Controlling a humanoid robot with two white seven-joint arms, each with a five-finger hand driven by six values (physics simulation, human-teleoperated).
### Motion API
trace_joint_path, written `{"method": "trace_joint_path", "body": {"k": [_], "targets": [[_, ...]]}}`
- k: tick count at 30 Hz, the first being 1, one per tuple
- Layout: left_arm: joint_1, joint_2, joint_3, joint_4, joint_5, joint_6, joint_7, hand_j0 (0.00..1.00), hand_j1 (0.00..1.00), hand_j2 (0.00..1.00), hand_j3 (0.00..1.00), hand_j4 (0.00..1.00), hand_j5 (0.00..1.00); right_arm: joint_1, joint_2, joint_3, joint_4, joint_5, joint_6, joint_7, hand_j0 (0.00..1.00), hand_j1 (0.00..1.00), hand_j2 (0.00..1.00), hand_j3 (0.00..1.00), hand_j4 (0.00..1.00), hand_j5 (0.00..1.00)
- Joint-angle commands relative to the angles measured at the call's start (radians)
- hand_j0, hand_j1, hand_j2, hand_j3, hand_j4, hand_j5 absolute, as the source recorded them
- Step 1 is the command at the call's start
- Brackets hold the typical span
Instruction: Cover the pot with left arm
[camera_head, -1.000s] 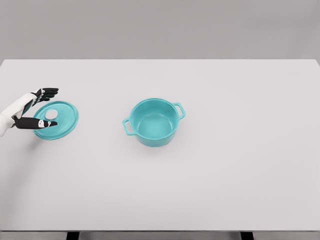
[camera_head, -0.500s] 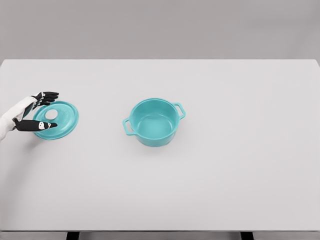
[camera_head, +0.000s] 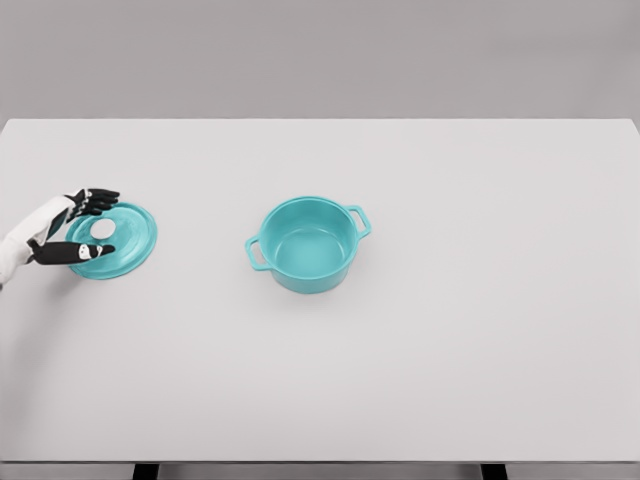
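Observation:
A teal pot (camera_head: 308, 244) with two side handles stands uncovered near the middle of the white table (camera_head: 450, 330). Its teal lid (camera_head: 118, 239), with a pale knob (camera_head: 102, 230) in the centre, lies flat at the far left. My left hand (camera_head: 90, 224) reaches in from the left edge and hovers at the lid's left rim. Its black fingers (camera_head: 98, 197) are spread on the far side and the thumb (camera_head: 84, 251) on the near side, bracketing the knob without closing on it. The right arm is out of view.
The left hand has eased slightly toward the near side over the lid's left edge, fingers still spread. The lid and the pot have not moved.

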Motion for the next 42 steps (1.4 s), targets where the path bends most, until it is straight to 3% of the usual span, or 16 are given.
{"method": "trace_joint_path", "body": {"k": [1,11,21,42], "targets": [[0.0,-0.001,-0.021,0.002,-0.001,-0.006,0.0,0.73,0.73,0.73,0.73,0.73,0.73,-0.002,0.0,0.0,0.0,0.001,-0.001,0.0,1.0,1.0,1.0,1.0,1.0,1.0],[0.0,-0.003,-0.024,0.023,0.007,-0.008,0.0,0.64,0.64,0.64,0.64,0.64,0.64,-0.002,0.0,0.0,0.0,0.001,-0.001,0.0,1.0,1.0,1.0,1.0,1.0,1.0],[-0.002,-0.04,-0.024,0.073,0.001,-0.009,-0.001,0.62,0.62,0.62,0.62,0.62,0.62,0.0,0.0,0.0,0.0,0.001,-0.001,0.0,1.0,1.0,1.0,1.0,1.0,1.0],[-0.002,-0.06,-0.024,0.069,-0.01,-0.009,-0.01,0.56,0.56,0.56,0.56,0.56,0.56,0.0,0.0,0.0,0.0,0.001,-0.001,0.0,1.0,1.0,1.0,1.0,1.0,1.0]]}}
